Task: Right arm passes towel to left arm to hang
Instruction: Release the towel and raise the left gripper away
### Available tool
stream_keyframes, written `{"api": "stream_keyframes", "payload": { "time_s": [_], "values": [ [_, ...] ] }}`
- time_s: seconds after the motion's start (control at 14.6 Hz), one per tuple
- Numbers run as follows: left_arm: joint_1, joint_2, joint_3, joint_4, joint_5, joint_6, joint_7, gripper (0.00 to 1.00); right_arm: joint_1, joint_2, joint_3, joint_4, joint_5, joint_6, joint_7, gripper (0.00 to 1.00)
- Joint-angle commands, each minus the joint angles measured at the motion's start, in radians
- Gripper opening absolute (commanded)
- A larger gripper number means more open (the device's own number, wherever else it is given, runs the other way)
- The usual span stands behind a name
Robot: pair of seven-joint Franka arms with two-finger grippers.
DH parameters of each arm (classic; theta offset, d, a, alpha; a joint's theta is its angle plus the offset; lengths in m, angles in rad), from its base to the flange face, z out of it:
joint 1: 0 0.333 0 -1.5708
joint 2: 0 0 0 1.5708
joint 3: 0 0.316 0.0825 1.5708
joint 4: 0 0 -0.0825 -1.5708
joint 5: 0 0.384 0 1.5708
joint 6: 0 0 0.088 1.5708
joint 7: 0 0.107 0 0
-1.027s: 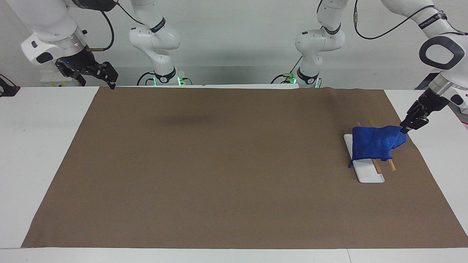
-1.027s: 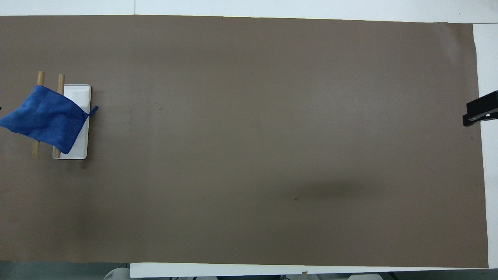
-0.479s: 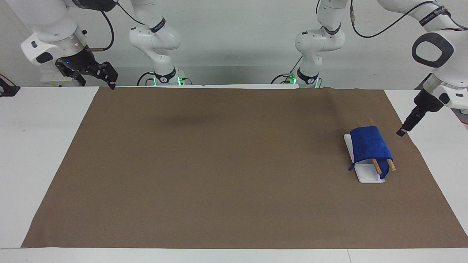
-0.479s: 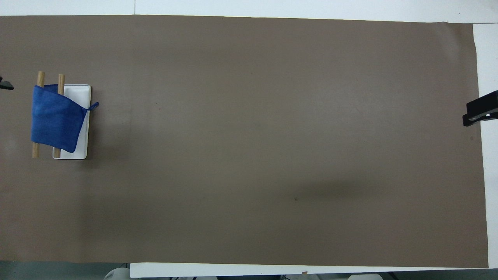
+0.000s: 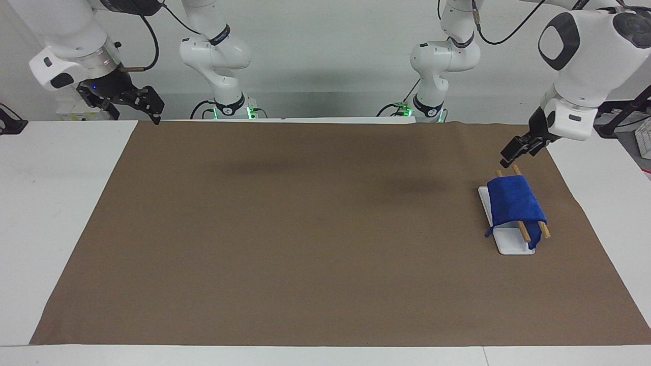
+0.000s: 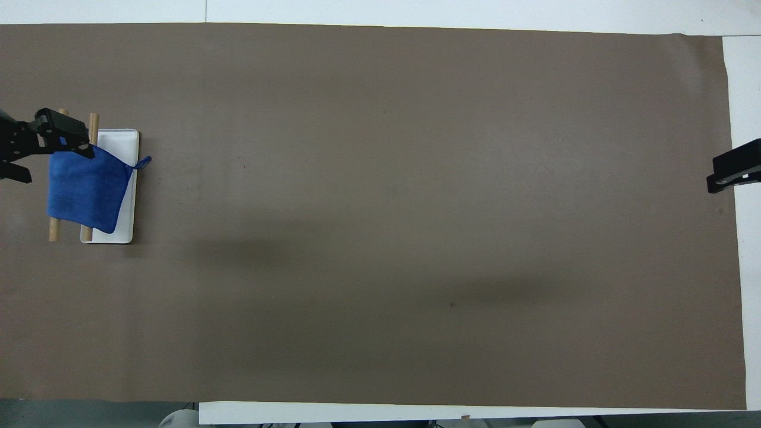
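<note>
The blue towel drapes over two wooden rails on a white base at frame right. The left gripper hangs open well above it. The right gripper waits open at upper left.

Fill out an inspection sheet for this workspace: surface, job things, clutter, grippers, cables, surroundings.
Surface: white table under a brown mat, which is flat.
Job things: blue towel draped over the two wooden rails of a rack with a white base, at the left arm's end.
Clutter: nothing seen.
Grippers: left gripper open, empty, in the air over the rack, apart from the towel. Right gripper open, empty, waiting at the right arm's end.
Cables: black cables along both arms, off the mat.
Surroundings: plain white wall; green lights at both arm bases.
</note>
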State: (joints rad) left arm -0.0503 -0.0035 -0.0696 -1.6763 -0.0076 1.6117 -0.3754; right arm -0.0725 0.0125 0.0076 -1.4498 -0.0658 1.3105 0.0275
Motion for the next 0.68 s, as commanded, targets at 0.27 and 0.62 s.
{"api": "stream_keyframes", "payload": {
  "time_s": [0.27,0.62],
  "values": [
    [-0.040,0.005,0.017,0.059,0.026,0.028,0.336,1.00,-0.016,-0.023,0.009,-0.027,0.011,0.001,-0.014,1.00],
    [-0.042,0.005,0.025,0.055,0.026,0.037,0.354,1.00,-0.015,-0.023,0.009,-0.027,0.011,0.001,-0.014,1.00]
  ]
}}
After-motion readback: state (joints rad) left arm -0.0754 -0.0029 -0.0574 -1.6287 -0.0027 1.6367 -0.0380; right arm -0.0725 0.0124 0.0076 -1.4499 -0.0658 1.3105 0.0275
